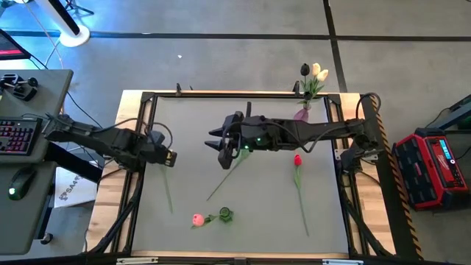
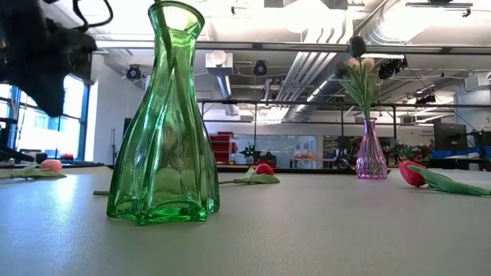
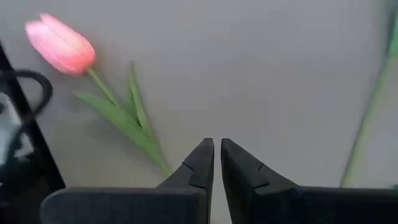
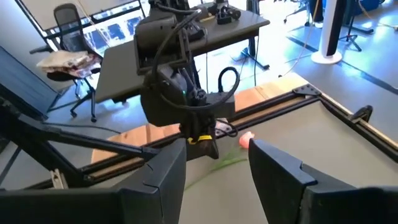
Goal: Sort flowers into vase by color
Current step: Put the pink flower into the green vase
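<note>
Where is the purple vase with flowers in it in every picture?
High view: the purple vase stands at the table's edge at the top of the picture, right of the middle.
Low view: the purple vase is far back, right of the middle.
Left wrist view: not in it.
Right wrist view: not in it.
Shared landmark: the near-black tulip standing in the vase.

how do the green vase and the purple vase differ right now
The green vase stands close to the low camera and looms large; the purple vase stands far back and looks small. The green one shows only a single green stem inside; the purple one carries cream and dark tulip heads. Both are clear tinted glass, upright, with narrow necks and wider bases.
</note>
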